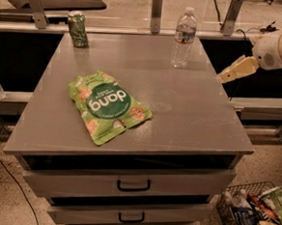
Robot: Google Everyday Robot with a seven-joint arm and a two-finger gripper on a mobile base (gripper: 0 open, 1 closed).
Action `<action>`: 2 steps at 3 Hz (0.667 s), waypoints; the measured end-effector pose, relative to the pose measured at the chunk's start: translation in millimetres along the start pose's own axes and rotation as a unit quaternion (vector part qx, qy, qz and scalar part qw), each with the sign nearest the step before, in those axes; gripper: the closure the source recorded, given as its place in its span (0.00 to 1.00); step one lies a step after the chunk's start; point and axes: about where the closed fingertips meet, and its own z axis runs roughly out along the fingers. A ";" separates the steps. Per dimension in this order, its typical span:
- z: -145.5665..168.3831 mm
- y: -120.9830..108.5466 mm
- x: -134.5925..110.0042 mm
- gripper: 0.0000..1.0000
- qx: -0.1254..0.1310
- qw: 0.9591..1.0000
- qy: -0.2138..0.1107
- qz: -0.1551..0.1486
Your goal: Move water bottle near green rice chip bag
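The gripper (233,71) hangs off the table's (194,118) 2 o'clock edge, touching nothing; spread or closed, I cannot tell; the water bottle (184,37) stands at 1 o'clock; the green rice chip bag (107,107) lies at 8 o'clock.

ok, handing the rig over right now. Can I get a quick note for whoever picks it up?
Claw: in the air just off the table's right edge, to the right of the water bottle and not touching it.
Water bottle: upright near the far edge, right of centre, cap on.
Green rice chip bag: lying flat, front-left of centre, well apart from the bottle.
Green can: far left corner, not part of the job.
Done: nothing yet, bottle not grasped.
Left: reach in, grasp the bottle, set it down beside the bag.
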 end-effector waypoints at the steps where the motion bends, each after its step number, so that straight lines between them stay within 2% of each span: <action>1: 32.2 -7.0 -12.4 0.00 -0.010 0.999 -0.043 0.008; 2: 74.7 -14.3 -40.8 0.00 -0.018 0.995 -0.095 0.011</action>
